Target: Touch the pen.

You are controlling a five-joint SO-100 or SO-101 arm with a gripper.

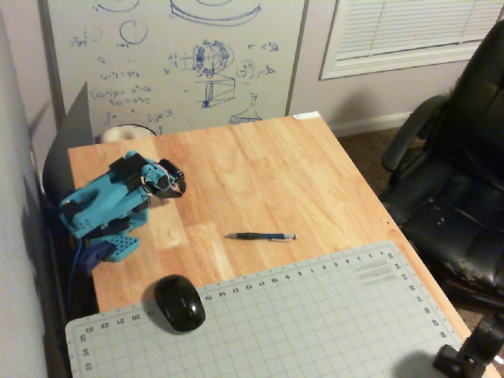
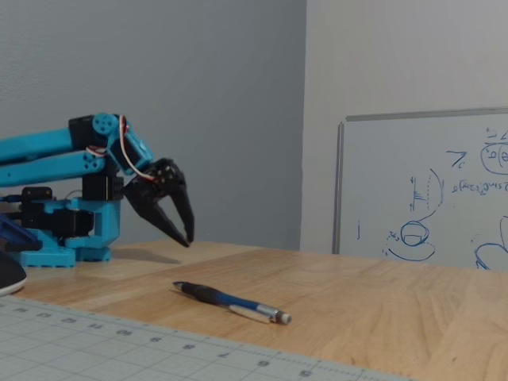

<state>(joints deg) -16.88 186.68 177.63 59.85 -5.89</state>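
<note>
- Fixed view from above, starting at the bottom of the frame: a pale gridded cutting mat point(image 1: 315, 323) covers the lower part of the wooden worktop point(image 1: 260, 165), with a black mouse point(image 1: 179, 303) near the left of its upper edge.
- Just above the mat's upper edge, at mid-frame, the pen point(image 1: 263, 236) lies flat on bare wood, dark half to the left, blue half and pale tip to the right.
- Judging by its look, the pen is light, stiff and smooth, so it would likely roll or skid under a sideways nudge; a gentle touch from above on the dark grip half seems safest.
- Farther back, at left, the blue arm is folded low; its black hand point(image 2: 184, 230) hangs shut, empty, fingertips pointing down, well apart from the pen.
- A whiteboard point(image 1: 173, 59) stands at the back.
</note>
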